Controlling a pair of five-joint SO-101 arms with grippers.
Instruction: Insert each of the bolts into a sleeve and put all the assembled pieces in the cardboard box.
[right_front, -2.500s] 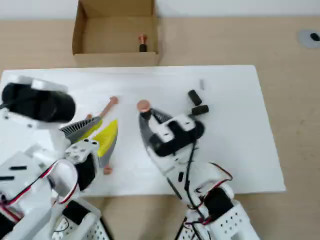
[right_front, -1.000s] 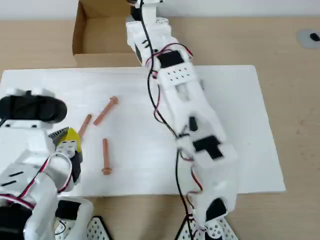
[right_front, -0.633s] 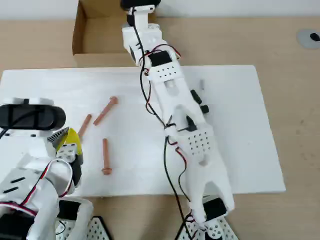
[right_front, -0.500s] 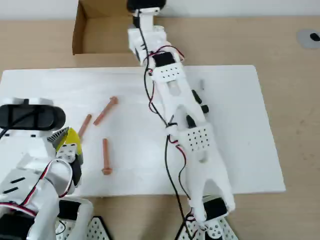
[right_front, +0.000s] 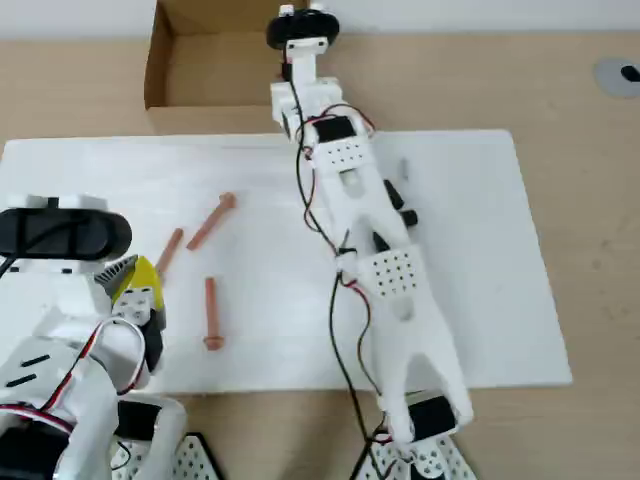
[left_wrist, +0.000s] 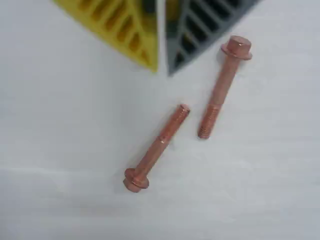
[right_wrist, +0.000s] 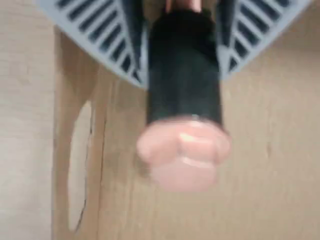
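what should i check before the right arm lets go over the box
1. Grip: right fingers clamp the assembled piece, ok.
2. Seating: bolt head against the sleeve end, ok.
3. Position: piece over the cardboard box, ok.
4. Landing spot free: cannot tell, right arm covers it.
5. Clearance: left fingers away from the box, ok.
6. All bolts sleeved: not ok, three loose bolts on the mat.

bolts copper | sleeve black | cardboard box tan | board white | left tool yellow and grey, slatted
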